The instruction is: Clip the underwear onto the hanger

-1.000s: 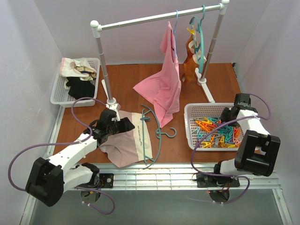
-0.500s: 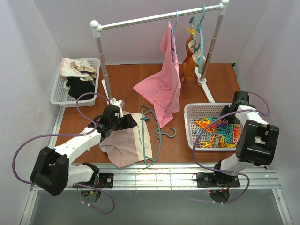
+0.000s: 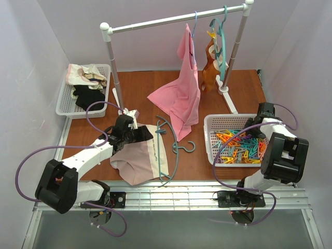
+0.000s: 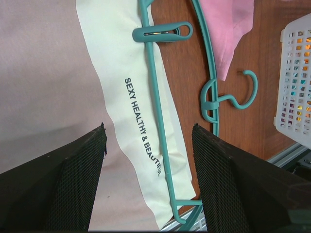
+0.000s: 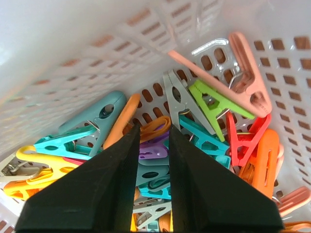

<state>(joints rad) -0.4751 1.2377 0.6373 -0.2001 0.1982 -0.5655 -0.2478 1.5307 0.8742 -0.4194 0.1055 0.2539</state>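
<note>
Your left end effector (image 4: 148,133) hangs over the underwear (image 4: 43,73) with its fingers spread wide and nothing between them. Directly below the gap, in the left wrist view, lies the cream strip (image 4: 121,73) of the briefs, with the straight bar of the teal hanger (image 4: 155,97) running along it. A teal clip (image 4: 163,33) sits across that bar at one end of the strip. From above, you see the underwear (image 3: 136,163) spread flat on the surface (image 3: 150,85), close to its near edge and left of centre. The hanger (image 3: 171,150) lies over the garment's right side, and its hook points right, toward the white basket (image 3: 210,140). The hem of the pink top (image 3: 181,98), which hangs from the rail, drapes down onto the surface just beyond the hanger. Your right end effector (image 5: 153,127) is down inside that basket, its tips among the loose coloured clips (image 5: 209,104). Its fingers stand nearly together, with only a narrow slit left between them. A purple clip (image 5: 153,150) and an orange one show through the slit, but you cannot tell from these views whether the fingers have hold of either.
</note>
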